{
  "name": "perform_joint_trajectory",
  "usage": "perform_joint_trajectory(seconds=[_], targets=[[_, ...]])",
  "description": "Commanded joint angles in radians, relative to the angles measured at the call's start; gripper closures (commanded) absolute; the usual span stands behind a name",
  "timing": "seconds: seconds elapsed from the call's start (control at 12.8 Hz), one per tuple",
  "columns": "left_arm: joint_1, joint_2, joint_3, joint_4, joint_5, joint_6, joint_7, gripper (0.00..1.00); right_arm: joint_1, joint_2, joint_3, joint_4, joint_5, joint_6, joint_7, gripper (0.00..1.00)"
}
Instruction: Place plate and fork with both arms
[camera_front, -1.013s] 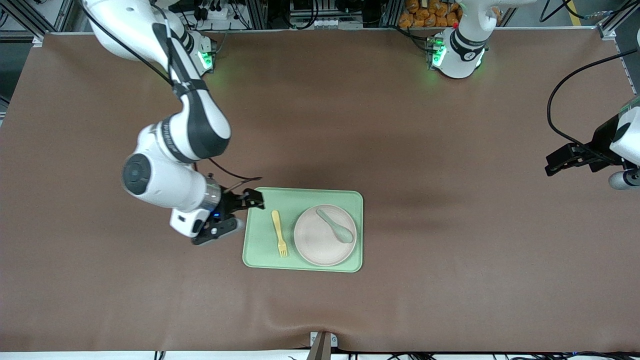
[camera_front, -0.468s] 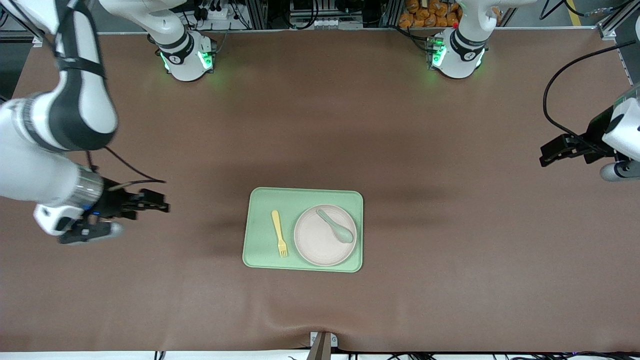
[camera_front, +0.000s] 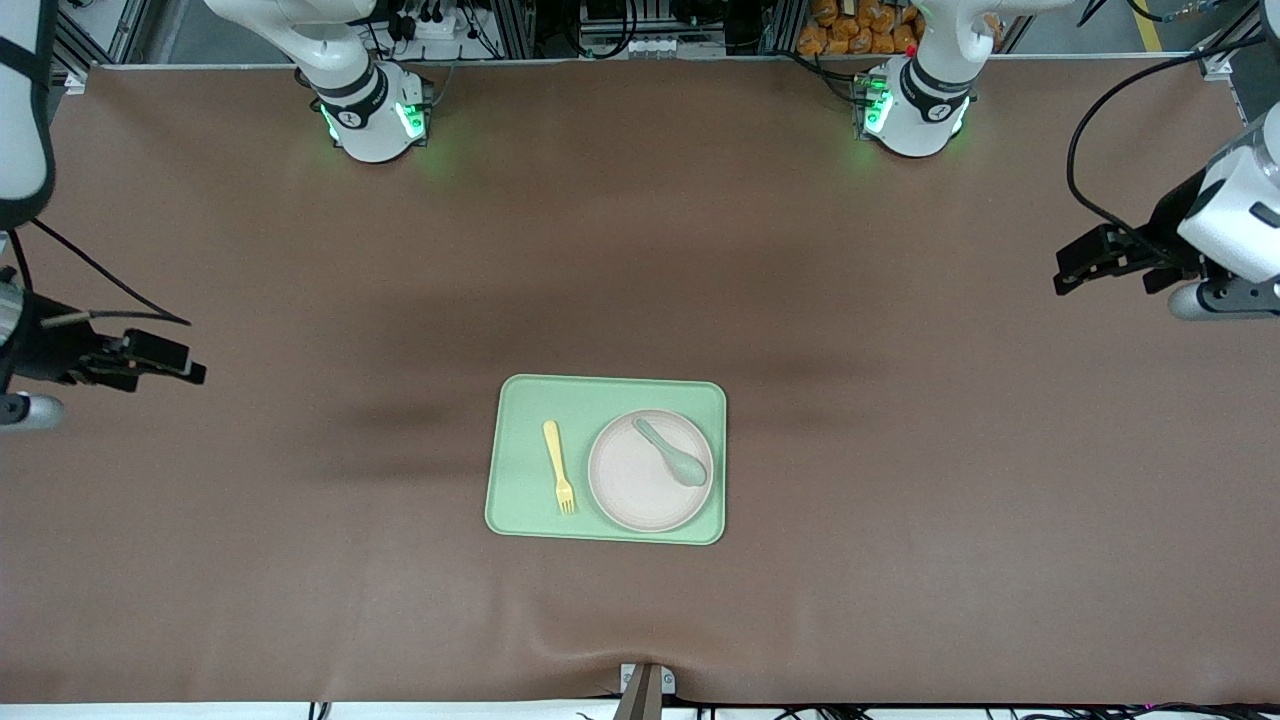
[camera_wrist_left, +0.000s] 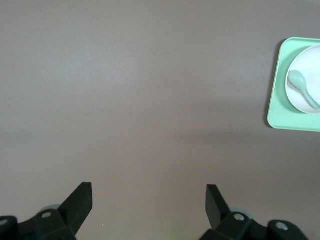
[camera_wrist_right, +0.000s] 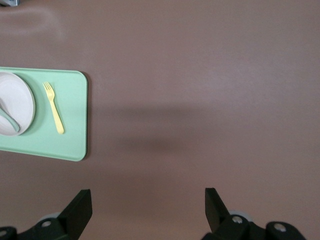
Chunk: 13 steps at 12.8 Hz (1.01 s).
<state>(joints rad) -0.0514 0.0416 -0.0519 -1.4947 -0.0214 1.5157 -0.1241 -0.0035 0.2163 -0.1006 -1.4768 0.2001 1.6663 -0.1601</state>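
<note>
The pale beige-pink plate sits on the light-green tray at the table's middle. The yellow fork lies on the tray beside the plate, toward the right arm's end. My right gripper is open and empty over bare table near the right arm's end. My left gripper is open and empty over the left arm's end. The right wrist view shows its gripper, the tray, the fork and part of the plate. The left wrist view shows its gripper, the tray's edge and part of the plate.
A grey-green spoon lies on the plate; it also shows in the left wrist view and the right wrist view. The brown table mat surrounds the tray. The arm bases stand at the table's edge farthest from the front camera.
My right gripper has swung away from the tray's edge to the right arm's end of the table, open and empty. My left gripper has shifted slightly. The fork, plate and spoon have not moved.
</note>
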Motion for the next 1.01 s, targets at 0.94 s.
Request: perform_joint_trajectory(seconds=[0.94], targets=[[0.028,-0.074,-0.037,-0.015,0.006,-0.075,-0.02,0.0,-0.015,-0.27,0.044,-0.129,-0.182,-0.06,-0.03,0.0]])
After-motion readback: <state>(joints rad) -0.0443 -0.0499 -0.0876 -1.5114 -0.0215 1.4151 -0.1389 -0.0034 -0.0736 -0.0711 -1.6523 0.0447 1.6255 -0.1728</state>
